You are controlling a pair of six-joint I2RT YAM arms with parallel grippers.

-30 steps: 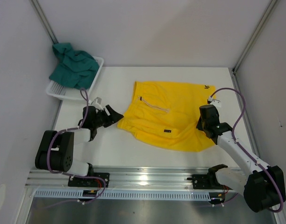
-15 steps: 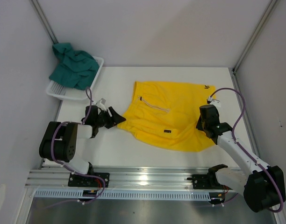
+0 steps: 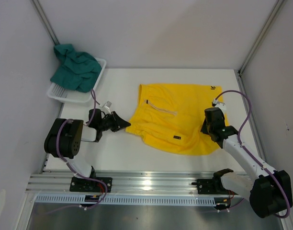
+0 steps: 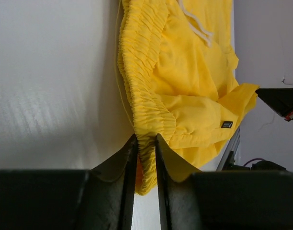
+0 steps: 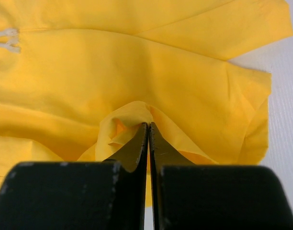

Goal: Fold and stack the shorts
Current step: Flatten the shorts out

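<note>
L gripper (image 4: 145, 140) grips yellow shorts (image 4: 189, 72) waistband (image 4: 144, 81), R gripper (image 5: 147, 126) opp. edge.

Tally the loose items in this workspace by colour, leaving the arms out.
Yellow: 1, the yellow shorts
Teal-green: 1, the teal-green shorts
White: 1, the mesh basket
Total: 3
</note>
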